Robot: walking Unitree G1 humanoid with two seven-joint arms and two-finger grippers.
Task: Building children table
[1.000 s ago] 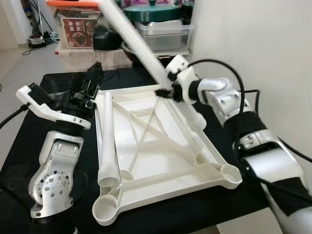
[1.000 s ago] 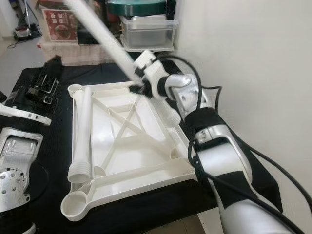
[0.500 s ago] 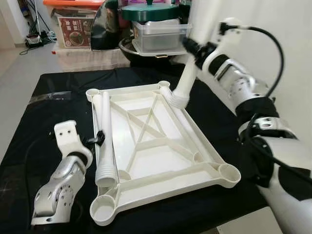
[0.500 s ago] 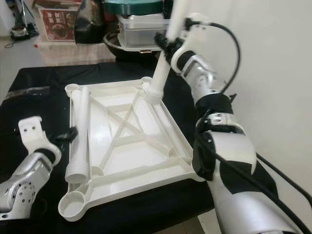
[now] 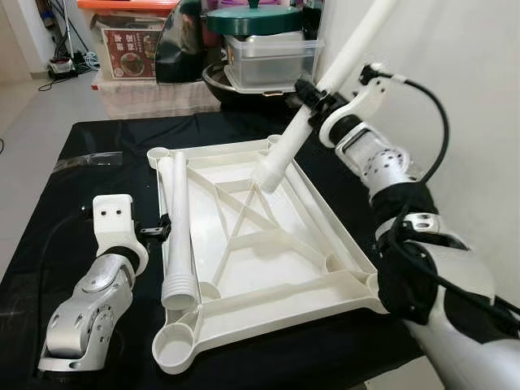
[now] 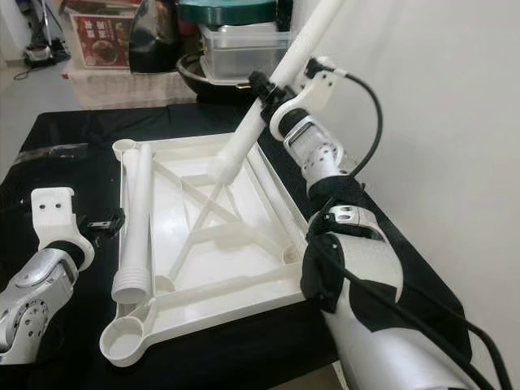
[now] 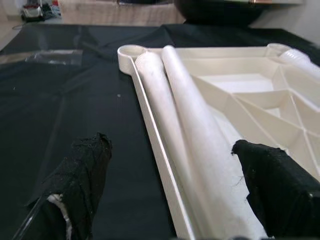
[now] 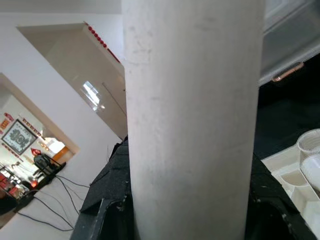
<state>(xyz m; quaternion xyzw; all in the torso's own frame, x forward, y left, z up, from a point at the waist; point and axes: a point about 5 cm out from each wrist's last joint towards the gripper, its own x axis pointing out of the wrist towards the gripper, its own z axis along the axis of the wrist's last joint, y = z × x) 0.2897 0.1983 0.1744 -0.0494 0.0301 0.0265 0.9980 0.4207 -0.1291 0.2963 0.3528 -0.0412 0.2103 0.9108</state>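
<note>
Moved since half a second ago: the leg (image 5: 317, 101) held by the right gripper (image 5: 318, 96), upper right of the frame. Its lower end was by the tabletop's far right corner socket; now it hangs further left, over the far ribs, and the leg tilts more, its top running out of the upper right edge.

Tabletop (image 5: 268, 280): white, upside down, centre of frame on the black cloth (image 5: 65, 162). Unchanged.

Second leg (image 5: 179, 227): lying along the tabletop's left rail, threaded end toward the near corner socket. Unchanged.

Third leg (image 5: 313, 199): lying along the right rail, partly behind the held leg.

Right gripper: fingers clamped around the held leg about halfway up its visible length; wrist view shows the white tube between them.

Left gripper (image 7: 175, 195): lower left, at the left rail, little changed. Fingers (image 7: 82, 170) apart, one on the cloth side, one over the tray, straddling the second leg without gripping it.

Bins and a green-lidded pot (image 5: 252, 18): top of frame, behind the table.
</note>
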